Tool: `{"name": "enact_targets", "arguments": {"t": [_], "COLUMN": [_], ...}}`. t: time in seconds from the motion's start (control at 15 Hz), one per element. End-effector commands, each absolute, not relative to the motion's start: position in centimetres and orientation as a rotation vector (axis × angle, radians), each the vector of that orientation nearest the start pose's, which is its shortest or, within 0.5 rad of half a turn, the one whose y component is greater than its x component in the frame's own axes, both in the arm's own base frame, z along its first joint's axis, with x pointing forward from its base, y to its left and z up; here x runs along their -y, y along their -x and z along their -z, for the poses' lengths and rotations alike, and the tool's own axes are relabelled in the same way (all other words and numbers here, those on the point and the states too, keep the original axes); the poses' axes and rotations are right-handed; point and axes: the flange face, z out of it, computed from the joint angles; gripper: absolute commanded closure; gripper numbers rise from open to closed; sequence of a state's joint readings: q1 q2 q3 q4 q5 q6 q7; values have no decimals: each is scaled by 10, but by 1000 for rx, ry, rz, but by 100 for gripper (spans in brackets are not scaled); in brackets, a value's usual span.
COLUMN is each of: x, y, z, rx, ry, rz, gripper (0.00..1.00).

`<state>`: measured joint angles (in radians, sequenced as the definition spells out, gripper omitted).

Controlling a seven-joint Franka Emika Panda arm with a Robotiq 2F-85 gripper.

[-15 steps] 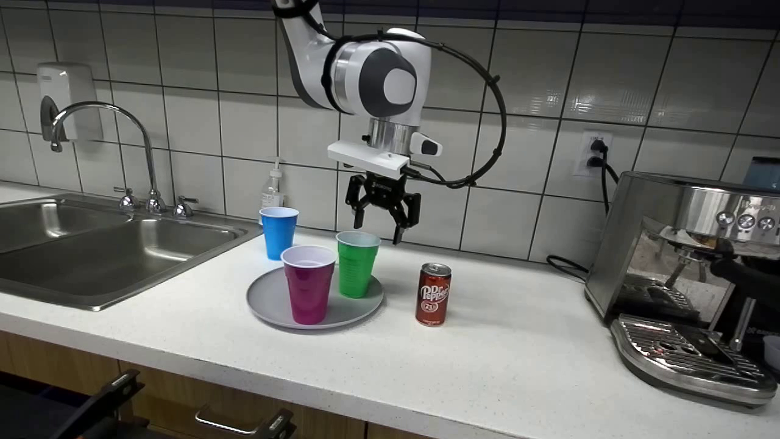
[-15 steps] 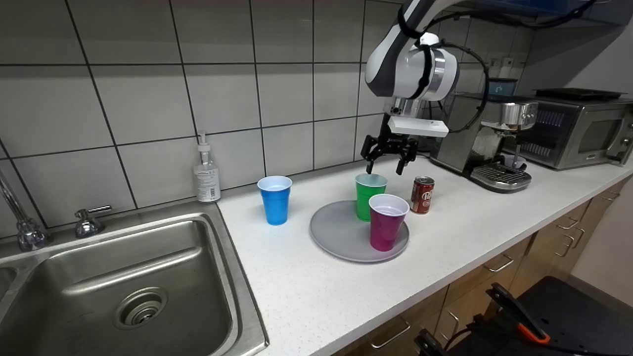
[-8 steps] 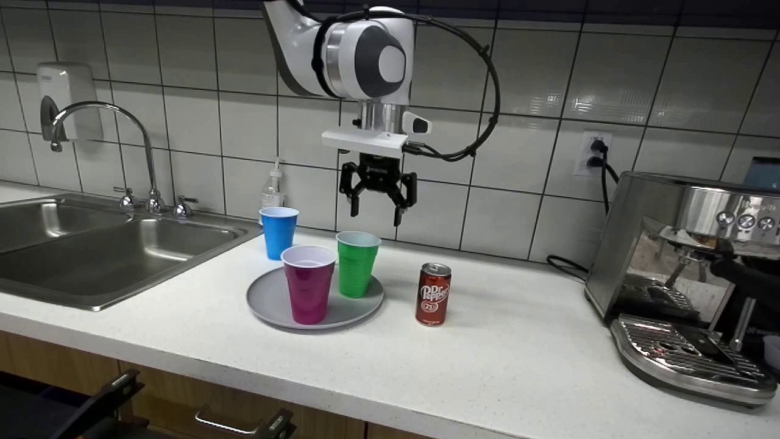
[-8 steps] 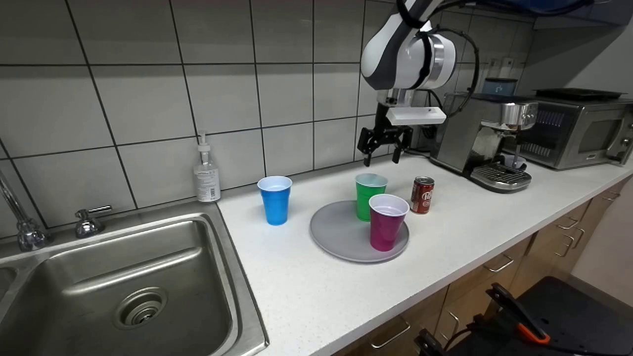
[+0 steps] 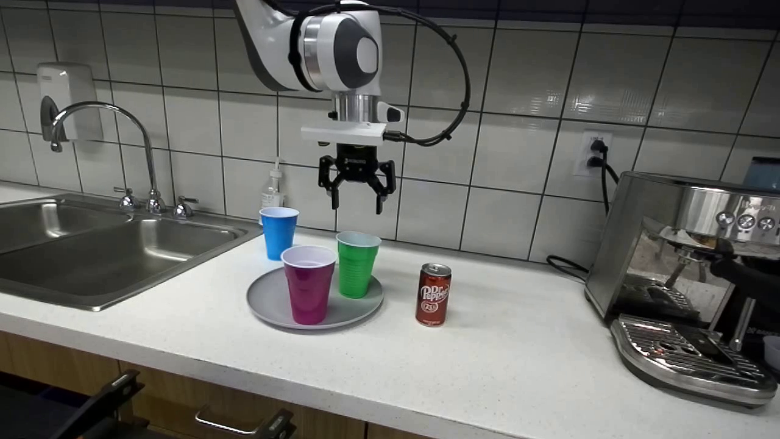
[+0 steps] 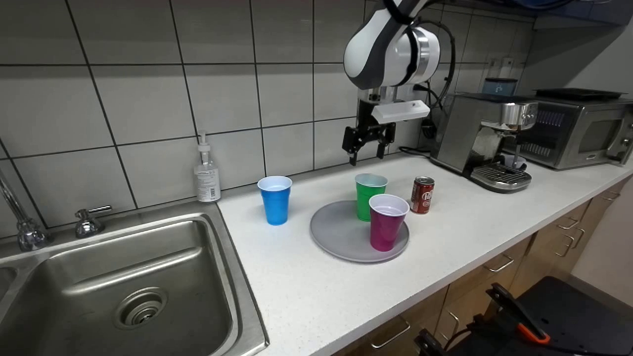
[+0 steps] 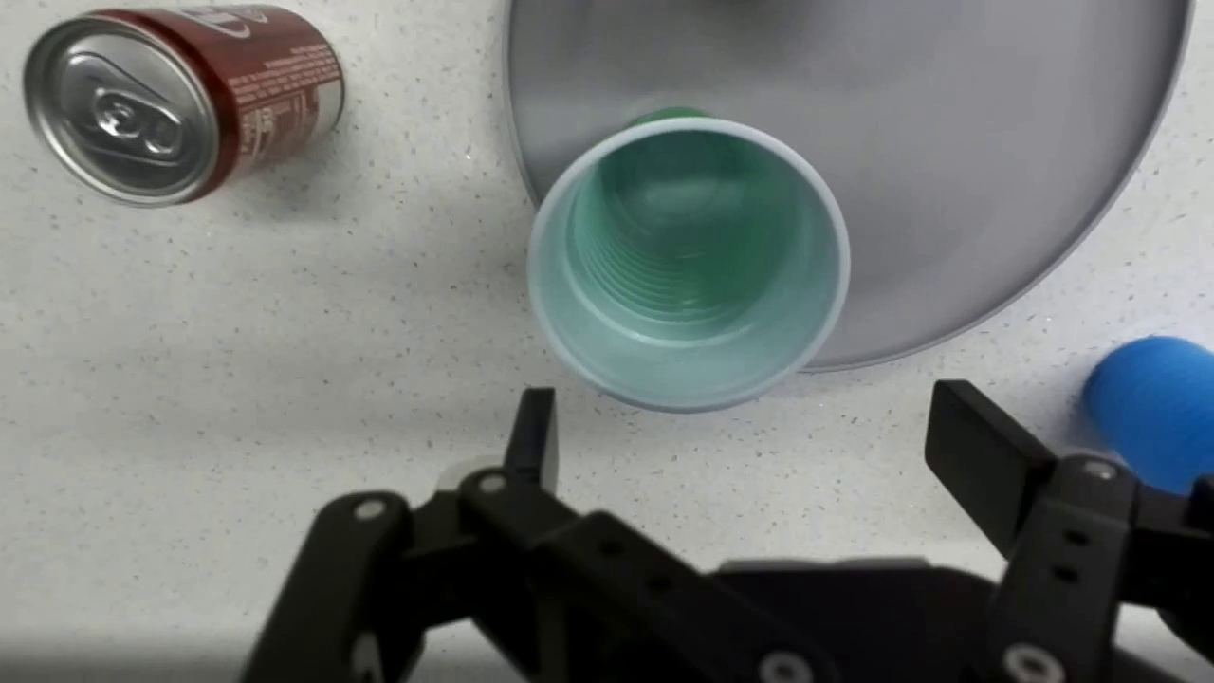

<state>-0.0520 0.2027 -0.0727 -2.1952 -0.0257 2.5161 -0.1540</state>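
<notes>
Hand (image 5: 357, 208) spread wide, nothing held, above green cup (image 5: 358, 269). Cup stands upright near back edge of plate (image 5: 268, 300), below hand, slightly toward front edge of bench (image 5: 487, 366). Purple cup (image 5: 309, 289) also on plate; can (image 5: 433, 296) just beside plate.

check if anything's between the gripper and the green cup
Nothing visible stands between the open gripper and the green cup. The purple cup on the plate and the nearby can are off that line.
</notes>
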Motion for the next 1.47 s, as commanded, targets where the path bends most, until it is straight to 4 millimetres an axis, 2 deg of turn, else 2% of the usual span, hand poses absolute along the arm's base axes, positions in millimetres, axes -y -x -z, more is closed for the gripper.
{"name": "enact_targets", "arguments": {"t": [0.0, 0.4, 0.87, 1.4], "x": [46, 7, -32, -58], "y": [-567, -580, -603, -624], "z": [-314, -316, -318, -308], "rx": [117, 173, 159, 121], "ry": [3189, 3171, 3146, 3138], "rz": [205, 232, 263, 270], "gripper": [0, 0, 0, 0]}}
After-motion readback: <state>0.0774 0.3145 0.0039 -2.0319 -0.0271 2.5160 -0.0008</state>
